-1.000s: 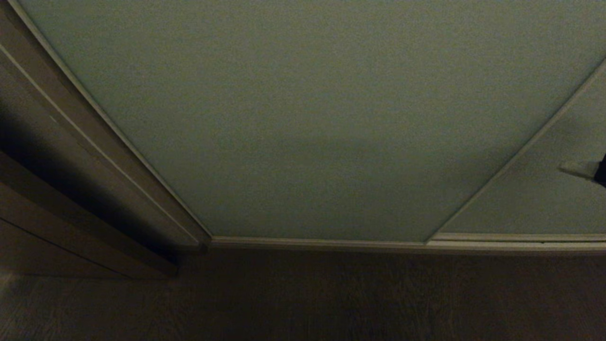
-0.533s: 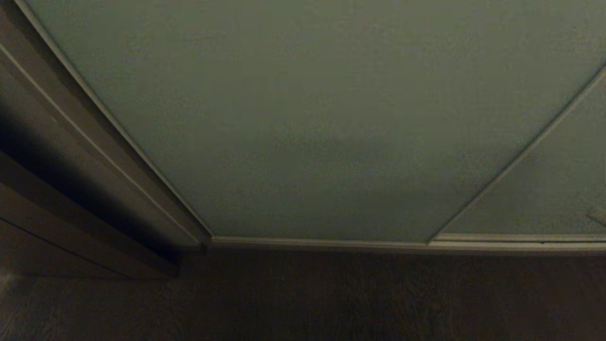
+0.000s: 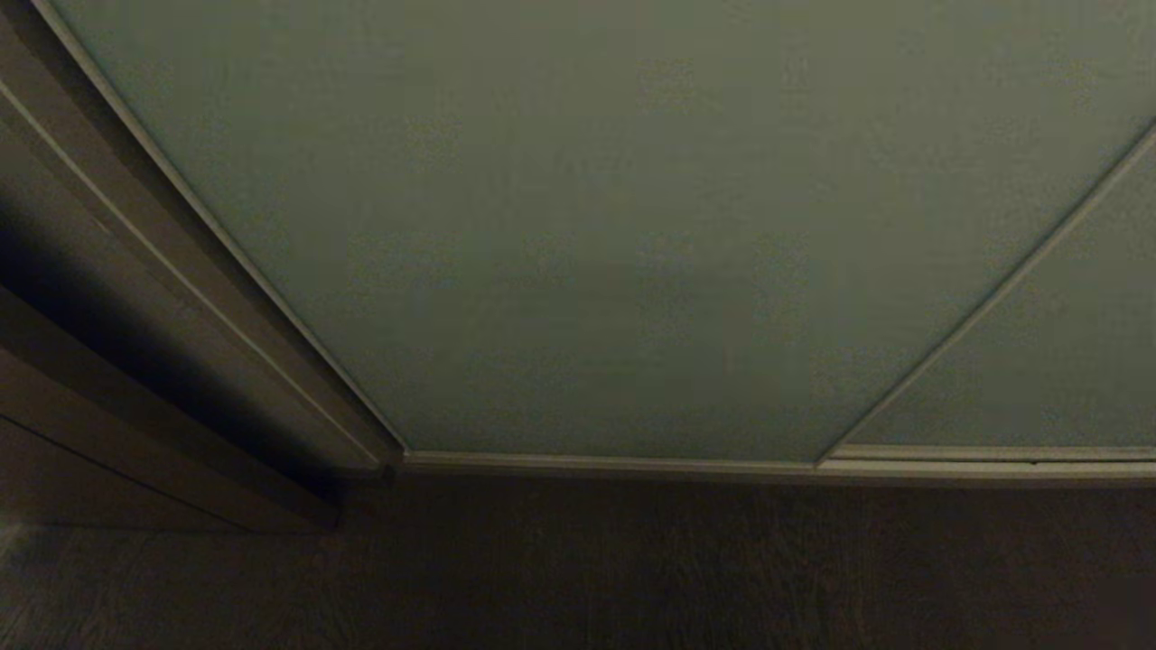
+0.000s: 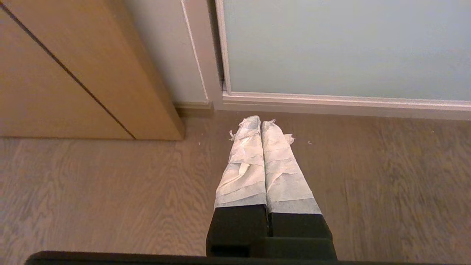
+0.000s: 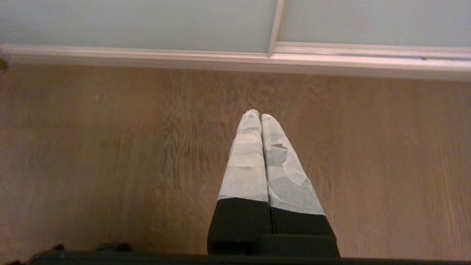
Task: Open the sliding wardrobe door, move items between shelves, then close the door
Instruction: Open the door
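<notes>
The door [image 3: 578, 226] is shut and fills most of the head view, a pale grey-green panel with a slim pale frame. Its left edge meets the dark brown jamb [image 3: 163, 298], and its bottom rail runs along the track [image 3: 614, 465] at the floor [image 3: 632, 569]. At the right a second panel [image 3: 1039, 370] overlaps it, the slanted seam between them running down to the track. Neither arm shows in the head view. The toys and shelves are hidden behind the door.

The left gripper [image 4: 260, 123] hangs low over the wood floor, pointing toward the door's bottom left corner, near the rail but clear of it. Its tape-wrapped fingers [image 4: 244, 162] are pressed together with nothing between them. Beside it stands a tan wooden cabinet [image 4: 73, 73], and a pale strip of wall [image 4: 165, 51] lies between the cabinet and the door frame.

The right gripper [image 5: 259, 115] hangs low above the floor as well, aimed at the track just beside the seam where the two panels meet. Its taped fingers [image 5: 246, 158] are likewise closed tight and hold nothing. It is apart from the rail, and bare floor lies between the tips and the door.
</notes>
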{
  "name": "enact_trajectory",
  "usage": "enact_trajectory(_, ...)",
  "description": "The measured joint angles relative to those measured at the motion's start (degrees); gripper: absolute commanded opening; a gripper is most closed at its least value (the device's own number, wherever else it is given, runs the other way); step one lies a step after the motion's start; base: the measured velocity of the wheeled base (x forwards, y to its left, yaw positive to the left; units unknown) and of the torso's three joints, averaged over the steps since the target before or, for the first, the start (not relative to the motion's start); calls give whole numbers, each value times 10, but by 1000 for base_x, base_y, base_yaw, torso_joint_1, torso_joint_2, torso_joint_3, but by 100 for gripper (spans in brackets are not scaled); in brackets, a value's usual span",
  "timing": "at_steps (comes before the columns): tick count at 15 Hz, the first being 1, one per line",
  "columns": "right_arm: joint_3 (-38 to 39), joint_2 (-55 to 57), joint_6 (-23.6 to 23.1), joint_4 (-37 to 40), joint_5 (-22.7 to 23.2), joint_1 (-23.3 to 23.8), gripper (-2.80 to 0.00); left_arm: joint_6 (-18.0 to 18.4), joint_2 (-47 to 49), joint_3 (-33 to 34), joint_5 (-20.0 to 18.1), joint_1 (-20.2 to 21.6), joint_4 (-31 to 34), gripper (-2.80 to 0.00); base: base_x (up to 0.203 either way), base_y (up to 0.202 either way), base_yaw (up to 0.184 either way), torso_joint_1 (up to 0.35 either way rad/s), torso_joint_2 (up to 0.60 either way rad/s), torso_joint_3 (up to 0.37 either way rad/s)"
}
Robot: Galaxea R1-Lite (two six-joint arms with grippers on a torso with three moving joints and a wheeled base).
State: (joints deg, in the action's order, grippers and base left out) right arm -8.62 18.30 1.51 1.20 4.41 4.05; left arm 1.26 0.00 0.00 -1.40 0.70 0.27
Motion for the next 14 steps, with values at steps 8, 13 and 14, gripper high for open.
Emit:
enact_trajectory(8,81,-173,-7,-31,-48,-41,-280,-5,0,0,1,0,0,-280,0,0,0,0,0,0)
enact_trajectory(13,85,-184,-8,-30,-48,-41,-280,-5,0,0,1,0,0,-280,0,0,0,0,0,0)
enact_trajectory(14,85,-185,-7,-30,-48,-41,-280,-5,0,0,1,0,0,-280,0,0,0,0,0,0)
